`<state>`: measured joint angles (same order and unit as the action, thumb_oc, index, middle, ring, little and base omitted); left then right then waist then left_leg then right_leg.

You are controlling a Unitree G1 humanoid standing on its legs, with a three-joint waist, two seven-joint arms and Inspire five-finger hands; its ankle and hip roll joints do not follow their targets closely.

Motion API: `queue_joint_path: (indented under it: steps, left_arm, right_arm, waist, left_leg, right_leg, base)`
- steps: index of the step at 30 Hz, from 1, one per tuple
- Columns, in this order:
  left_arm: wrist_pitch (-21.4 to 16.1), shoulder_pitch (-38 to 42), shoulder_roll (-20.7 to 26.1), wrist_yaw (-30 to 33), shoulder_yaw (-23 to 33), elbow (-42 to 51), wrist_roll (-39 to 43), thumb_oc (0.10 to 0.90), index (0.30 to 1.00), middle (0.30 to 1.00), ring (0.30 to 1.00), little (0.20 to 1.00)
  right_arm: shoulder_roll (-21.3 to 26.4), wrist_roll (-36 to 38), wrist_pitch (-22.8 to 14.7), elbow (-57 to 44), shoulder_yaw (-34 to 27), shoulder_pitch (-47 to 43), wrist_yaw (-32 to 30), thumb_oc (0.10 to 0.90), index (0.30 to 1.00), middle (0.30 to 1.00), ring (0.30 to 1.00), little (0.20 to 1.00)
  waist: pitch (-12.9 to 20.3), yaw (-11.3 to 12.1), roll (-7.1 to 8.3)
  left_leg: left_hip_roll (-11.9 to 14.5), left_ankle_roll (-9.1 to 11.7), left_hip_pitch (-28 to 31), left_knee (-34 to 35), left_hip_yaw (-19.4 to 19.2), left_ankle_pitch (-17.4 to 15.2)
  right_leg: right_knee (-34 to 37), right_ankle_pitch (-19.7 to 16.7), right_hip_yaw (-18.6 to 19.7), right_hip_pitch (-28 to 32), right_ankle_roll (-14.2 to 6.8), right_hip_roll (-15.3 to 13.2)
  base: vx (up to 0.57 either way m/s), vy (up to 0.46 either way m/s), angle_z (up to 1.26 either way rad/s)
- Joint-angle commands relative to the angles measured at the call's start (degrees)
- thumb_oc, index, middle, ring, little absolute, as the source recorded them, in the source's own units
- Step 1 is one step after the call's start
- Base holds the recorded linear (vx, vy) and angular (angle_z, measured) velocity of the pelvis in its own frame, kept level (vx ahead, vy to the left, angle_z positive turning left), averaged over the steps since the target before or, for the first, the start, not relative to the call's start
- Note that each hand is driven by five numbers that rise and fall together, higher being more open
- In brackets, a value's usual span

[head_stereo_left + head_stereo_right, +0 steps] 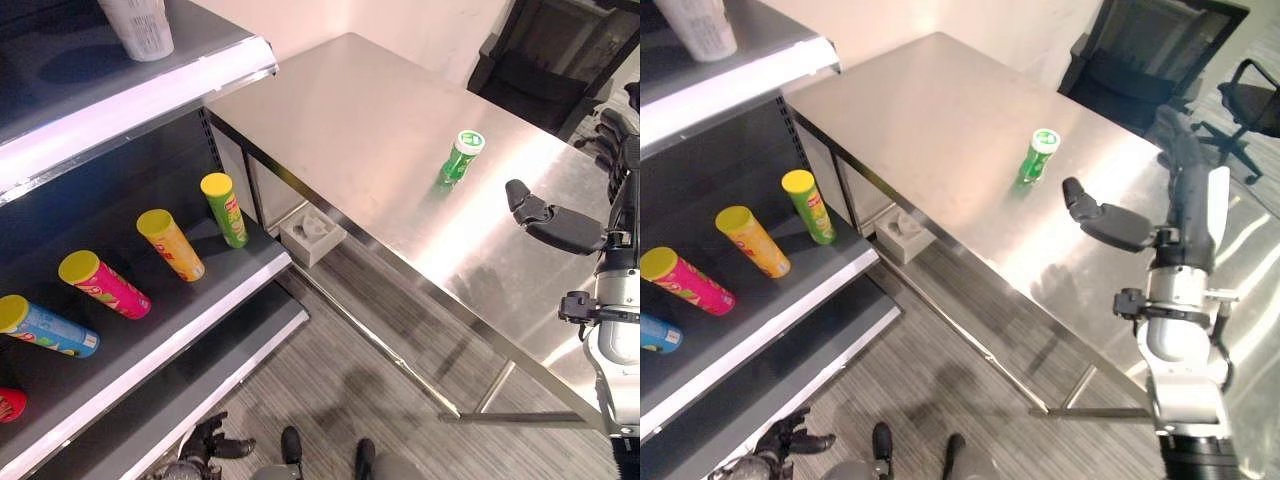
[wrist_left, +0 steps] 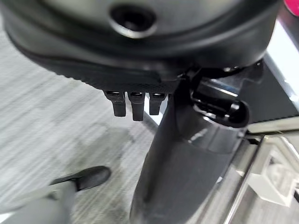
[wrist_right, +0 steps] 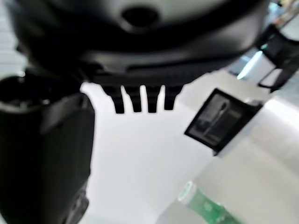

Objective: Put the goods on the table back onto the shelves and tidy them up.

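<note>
one green can stands upright on the steel counter, its long axis vertical and its white lid on top, well apart from the counter's edges. the right hand hovers over the counter just beside the can on the robot's right, fingers straight and relaxed, holding nothing. the left hand hangs low near the floor by the shelf, fingers loosely open, far from the can. the right hand looks the nearer one for a side grasp.

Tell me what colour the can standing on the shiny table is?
Green, with a white lid: the tall can on the steel table shows best in the left eye view.
</note>
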<state>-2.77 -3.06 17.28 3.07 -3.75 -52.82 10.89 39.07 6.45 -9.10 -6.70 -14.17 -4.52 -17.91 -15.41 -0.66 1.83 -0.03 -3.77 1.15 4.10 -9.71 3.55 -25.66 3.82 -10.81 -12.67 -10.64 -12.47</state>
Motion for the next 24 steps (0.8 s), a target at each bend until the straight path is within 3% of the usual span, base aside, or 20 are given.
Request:
queue_joint_path:
  steps: [1, 4, 5, 8, 9, 13, 18, 24]
  left_arm:
    - [-2.06, -0.35, 2.07, 0.24, -0.96, 1.56, -1.72, 0.8, 0.9, 0.9, 0.9, 0.9]
    - [-1.81, -0.13, 2.38, 0.0, -1.09, 0.93, -2.36, 0.8, 0.9, 0.9, 0.9, 0.9]
    - [-1.97, -0.24, 2.26, 0.11, -0.48, 0.53, -2.49, 0.8, 0.9, 0.9, 0.9, 0.9]
    - [-1.9, -0.6, 1.78, -0.13, -0.06, -0.11, -2.61, 0.8, 0.9, 0.9, 0.9, 0.9]
    - [-1.93, -1.43, 1.66, -0.77, -0.49, 0.45, -2.5, 0.8, 0.9, 0.9, 0.9, 0.9]
    - [-1.69, -2.34, 1.11, -1.74, -1.45, 1.53, -2.32, 0.8, 0.9, 0.9, 0.9, 0.9]
    - [-1.64, -2.89, 0.7, -1.83, -1.56, 2.07, -1.76, 0.8, 0.9, 0.9, 0.9, 0.9]
    - [-1.7, -4.66, 0.6, -2.61, -0.74, -0.44, -2.69, 0.8, 0.9, 0.9, 0.9, 0.9]
  right_arm:
    - [3.65, -0.67, -3.85, -0.83, -7.19, -6.69, -3.92, 0.8, 0.9, 0.9, 0.9, 0.9]
    - [3.56, -0.9, -3.23, -0.08, -8.26, -4.75, -3.95, 0.8, 0.9, 0.9, 0.9, 0.9]
    - [3.18, -0.67, -3.33, -0.58, -8.8, -3.8, -3.55, 0.8, 0.9, 0.9, 0.9, 0.9]
    - [2.56, 0.04, -3.33, -0.62, -9.73, -2.39, -2.92, 0.8, 0.9, 0.9, 0.9, 0.9]
    - [3.08, 1.89, -3.16, -0.63, -9.82, -1.04, -0.84, 0.8, 0.9, 0.9, 0.9, 0.9]
    - [3.07, 2.89, -2.84, -0.42, -9.33, 0.74, 1.0, 0.8, 0.9, 0.9, 0.9, 0.9]
    - [1.99, 5.05, -3.01, 0.79, -7.48, 1.24, 2.47, 0.8, 0.9, 0.9, 0.9, 0.9]
    - [3.84, 6.69, -1.57, 7.51, -3.43, 2.89, 6.69, 0.8, 0.9, 0.9, 0.9, 0.9]
  waist:
    - [3.41, 1.22, 0.76]
    - [3.63, 0.42, 1.73]
    - [4.2, 0.38, 2.55]
    - [4.95, 0.08, 3.15]
    - [5.4, -0.29, 2.91]
    - [5.66, -0.86, 1.97]
    - [5.62, -0.86, 0.96]
    - [5.85, -0.17, -0.26]
  left_leg:
    - [1.61, 5.2, -1.2, -0.91, 5.6, -5.51]
    - [1.45, 5.69, -0.66, -1.12, 6.92, -6.33]
    - [1.13, 5.81, -0.3, -1.19, 7.03, -6.66]
    - [1.4, 6.22, 0.33, -1.27, 7.25, -6.79]
    - [3.18, 7.41, 0.65, -1.47, 7.71, -6.86]
    - [5.95, 9.22, 0.9, -1.16, 8.05, -6.32]
    - [7.38, 10.39, 1.09, 0.12, 7.89, -5.17]
    - [8.32, 11.63, 1.08, 0.9, 7.27, -4.25]
  right_leg:
    - [19.75, -6.82, 1.77, 3.67, -0.45, -1.55]
    - [25.59, -8.86, 4.92, 4.16, -1.3, -0.8]
    - [27.3, -10.25, 4.95, 5.23, -1.98, -1.07]
    - [27.56, -10.97, 4.85, 6.09, -2.08, -0.59]
    - [28.46, -10.5, 3.74, 7.56, -1.47, 0.63]
    - [29.65, -8.89, 1.46, 9.52, -0.42, 2.22]
    - [30.3, -7.92, 0.07, 10.35, 0.2, 3.2]
    - [30.66, -7.08, -2.1, 11.64, 0.49, 3.41]
  base:
    - [0.17, -0.224, 0.1]
    - [0.17, -0.181, 0.31]
    - [0.15, -0.134, 0.72]
    - [0.13, -0.163, 0.77]
    - [0.17, -0.274, 0.23]
    - [0.11, -0.239, 0.08]
    - [0.04, -0.084, 0.14]
    - [0.05, -0.067, 0.17]
